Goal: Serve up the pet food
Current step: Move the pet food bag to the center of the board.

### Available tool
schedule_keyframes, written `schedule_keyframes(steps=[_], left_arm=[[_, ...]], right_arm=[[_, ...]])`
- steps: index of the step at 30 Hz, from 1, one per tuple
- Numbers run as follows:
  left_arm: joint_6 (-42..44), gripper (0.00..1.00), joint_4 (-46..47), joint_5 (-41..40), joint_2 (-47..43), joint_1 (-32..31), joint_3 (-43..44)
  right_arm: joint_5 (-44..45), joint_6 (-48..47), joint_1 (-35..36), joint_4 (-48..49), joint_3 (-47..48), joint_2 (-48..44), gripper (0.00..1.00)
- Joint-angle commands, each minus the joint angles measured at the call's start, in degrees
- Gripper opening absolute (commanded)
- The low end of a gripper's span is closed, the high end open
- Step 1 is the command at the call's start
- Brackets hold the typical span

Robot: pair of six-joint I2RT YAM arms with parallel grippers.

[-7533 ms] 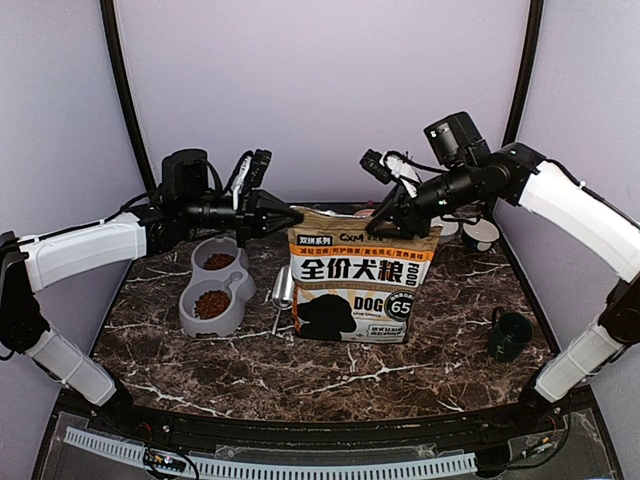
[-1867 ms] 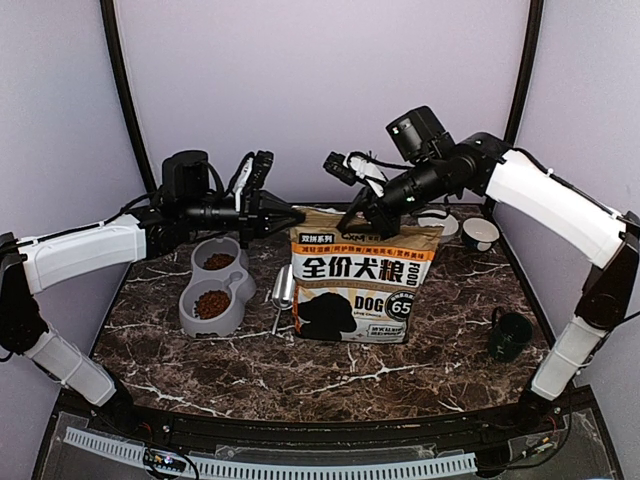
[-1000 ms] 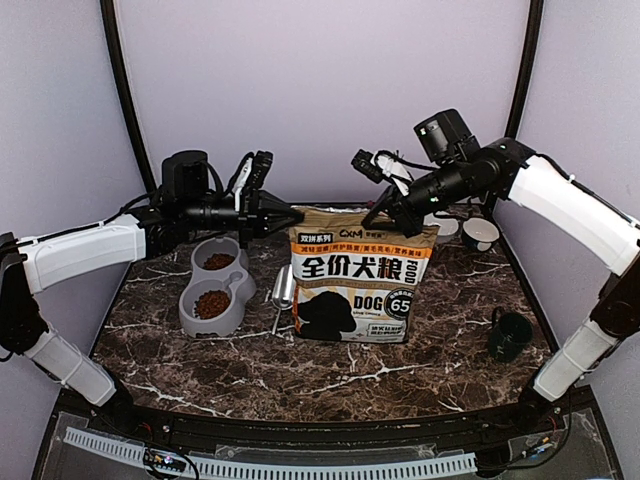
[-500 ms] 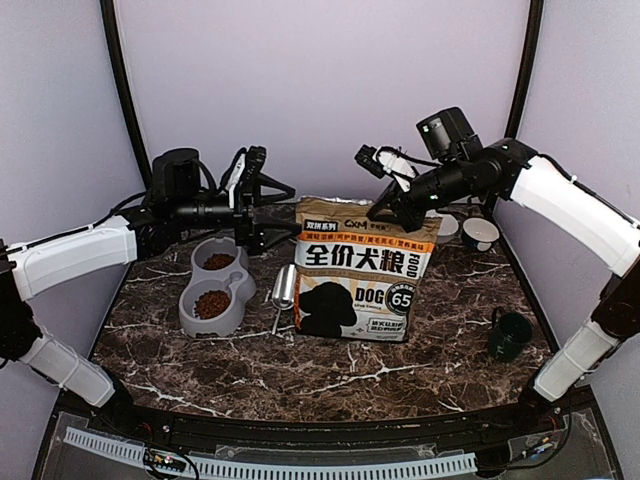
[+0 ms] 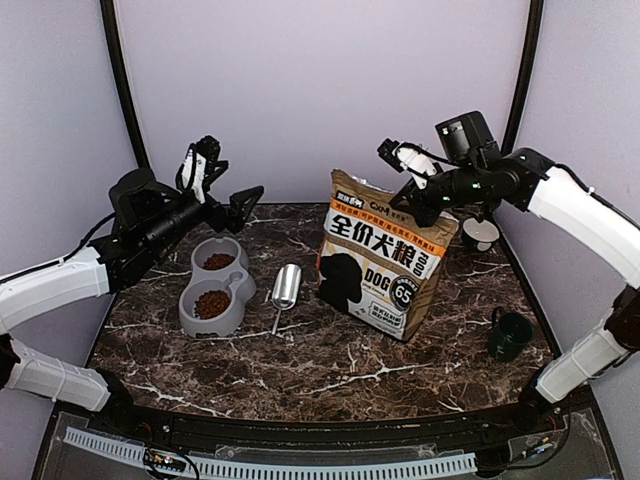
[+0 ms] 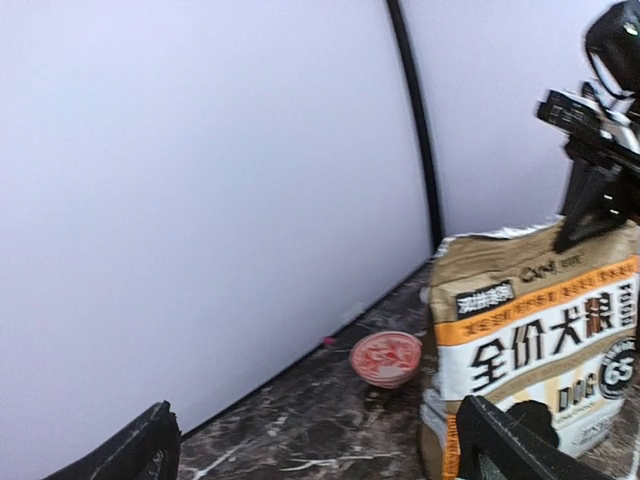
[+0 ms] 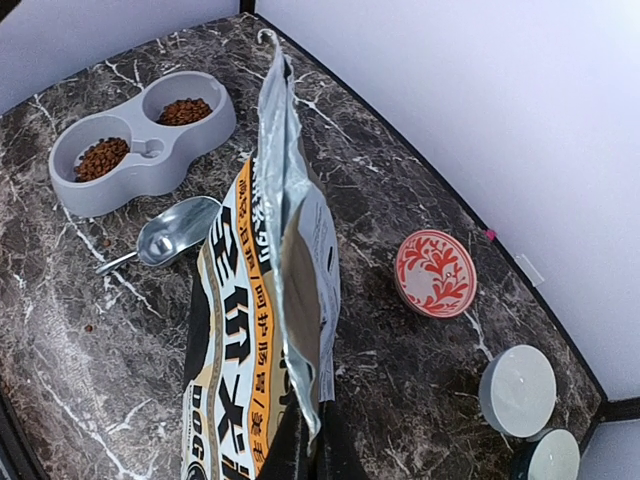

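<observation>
Pet food (image 5: pixel 211 303) lies as reddish-brown kibble in both wells of a grey double bowl (image 5: pixel 190 322) near the left edge of the marble surface (image 5: pixel 300 380). Just right of the bowl, apart from it, a metal scoop (image 5: pixel 286 287) lies with its handle toward the near edge. Further right a printed dog-food bag (image 5: pixel 385 265) stands tilted, its top torn open. The right gripper (image 5: pixel 424 203) is clamped on the bag's top edge near its middle. The left gripper (image 5: pixel 236 168) hovers above the bowl's far end with its fingers spread wide, holding nothing. A red patterned dish (image 7: pixel 435 272) sits behind the bag near the back edge. A dark cup (image 5: pixel 510 335) stands by the right edge.
</observation>
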Motion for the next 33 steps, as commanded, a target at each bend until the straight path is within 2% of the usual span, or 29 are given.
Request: schedule_keyframes(steps=[1,6,10,12,26,33], left_arm=[[2.3,0.99,11.5,-20.3,-4.4,0.2,-3.4],[2.2,0.99,16.2,-28.7,-5.1,0.2,-4.9],[2.1,0.99,19.9,-39.8,-4.0,0.2,-5.0],[2.4,0.99,20.0,-42.4,-3.2,0.2,-4.4],[2.7,0.98,19.4,-39.6,-3.4,0.2,-4.5],[3.2,0.98,19.3,-39.0,-3.6,0.2,-4.5]], right_arm=[[4.5,1.1,-0.7,23.5,0.2,-7.5,0.0],[5.4,0.5,-0.7,31.6,-3.0,-9.7,0.0],[6.5,0.0,-0.7,36.6,-3.8,-9.9,0.0],[6.8,0.0,-0.7,38.6,-3.6,-9.8,0.0],[5.0,-3.3,-0.7,45.7,5.5,-1.6,0.0],[9.2,-5.5,-0.7,49.6,12.8,6.1,0.0]])
